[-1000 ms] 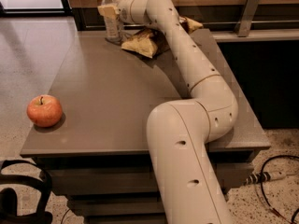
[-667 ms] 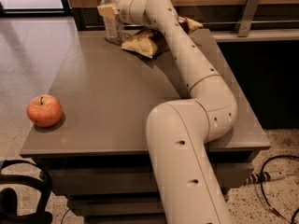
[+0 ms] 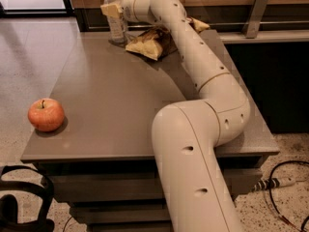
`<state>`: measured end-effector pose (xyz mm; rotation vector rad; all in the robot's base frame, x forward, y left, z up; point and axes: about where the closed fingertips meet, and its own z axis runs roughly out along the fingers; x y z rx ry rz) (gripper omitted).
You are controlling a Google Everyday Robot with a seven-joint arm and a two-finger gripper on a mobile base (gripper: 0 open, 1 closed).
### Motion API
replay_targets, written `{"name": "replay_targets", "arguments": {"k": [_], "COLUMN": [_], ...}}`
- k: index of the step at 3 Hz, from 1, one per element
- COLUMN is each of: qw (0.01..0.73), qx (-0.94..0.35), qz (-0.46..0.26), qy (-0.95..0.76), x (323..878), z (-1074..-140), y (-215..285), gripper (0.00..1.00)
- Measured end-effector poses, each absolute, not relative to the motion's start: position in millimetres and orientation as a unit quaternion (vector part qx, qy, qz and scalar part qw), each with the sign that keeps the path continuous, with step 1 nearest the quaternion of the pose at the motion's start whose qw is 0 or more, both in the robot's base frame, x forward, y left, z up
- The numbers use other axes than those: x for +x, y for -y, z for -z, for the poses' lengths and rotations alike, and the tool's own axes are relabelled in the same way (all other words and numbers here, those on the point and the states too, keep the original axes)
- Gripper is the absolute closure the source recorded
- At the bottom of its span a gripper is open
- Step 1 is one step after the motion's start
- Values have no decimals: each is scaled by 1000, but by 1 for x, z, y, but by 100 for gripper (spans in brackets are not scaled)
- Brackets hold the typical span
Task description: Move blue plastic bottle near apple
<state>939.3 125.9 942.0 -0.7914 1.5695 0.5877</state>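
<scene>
- Unchanged vs. 1 s ago: bottle, apple and snack bag all sit where they did; arm has shifted slightly, claw has closed.
- Fg, bottom edge: thick cream arm link (image 3: 193,178) rises from the lower border. It bends at an elbow over the tabletop's near-right part, then runs back toward the far-left corner.
- Floor, lower left of frame: black curved object (image 3: 19,202), partly cut off. Lower right of frame: dark cables (image 3: 285,187) on speckled floor.
- Tabletop (image 3: 111,95): grey-brown slab w/ a stepped base below; carries all task items.
- Apple (image 3: 46,115): red-orange, stem up, at the near-left corner of the tabletop close to the edge. It is well apart from the bottle, which is diagonally across the slab.
- Snack bag (image 3: 147,42): yellow-and-brown, crumpled, lying at the far side just beside the bottle, partly under the forearm.
- Blue plastic bottle (image 3: 117,29): upright at the far-left corner, white cap on top, base appears to rest on the tabletop.
- Claw (image 3: 115,11): at the far-left corner, level w/ the bottle's upper body, on the end of the wrist reaching in from frame-right. It overlaps the bottle; it is clamped on it.
- Bg: wood-toned wall w/ a metal bracket (image 3: 256,13) at upper right of frame.
</scene>
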Motion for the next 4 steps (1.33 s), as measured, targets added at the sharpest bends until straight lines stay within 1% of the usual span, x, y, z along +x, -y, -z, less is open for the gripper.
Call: {"name": "replay_targets", "arguments": {"k": [2, 4], "qw": [601, 591], "qx": [-347, -365], "qz": [-206, -207], "qy": [-690, -689], "x": [917, 864], "z": [-981, -1013], "y": [-90, -60], "gripper": [100, 100]}}
